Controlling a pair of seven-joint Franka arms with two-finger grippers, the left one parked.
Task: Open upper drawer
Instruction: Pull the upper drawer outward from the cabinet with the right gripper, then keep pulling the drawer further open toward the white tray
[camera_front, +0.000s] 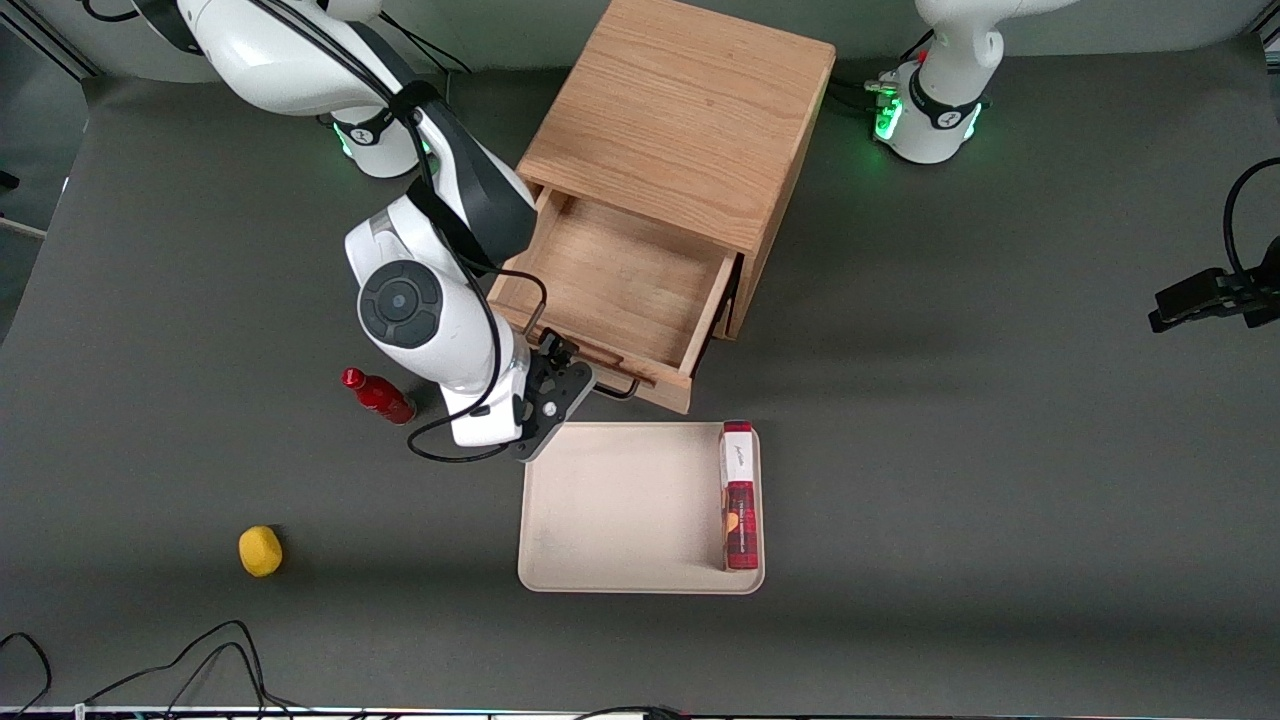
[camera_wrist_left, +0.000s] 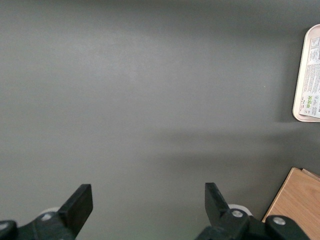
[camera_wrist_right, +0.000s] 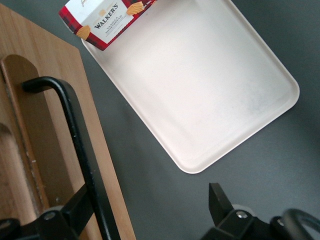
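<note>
The upper drawer stands pulled well out of the light-oak cabinet, and its plain wood interior shows. Its black wire handle sits on the drawer front, facing the front camera. My right gripper hangs just in front of the drawer, at the working arm's end of the handle. In the right wrist view the handle runs along the drawer front and passes close by one finger. The gripper is open, its fingers wide apart and gripping nothing.
A beige tray lies on the table in front of the drawer, with a red Walkers cookie box along one edge. A small red bottle lies beside my arm. A yellow object rests nearer the front camera.
</note>
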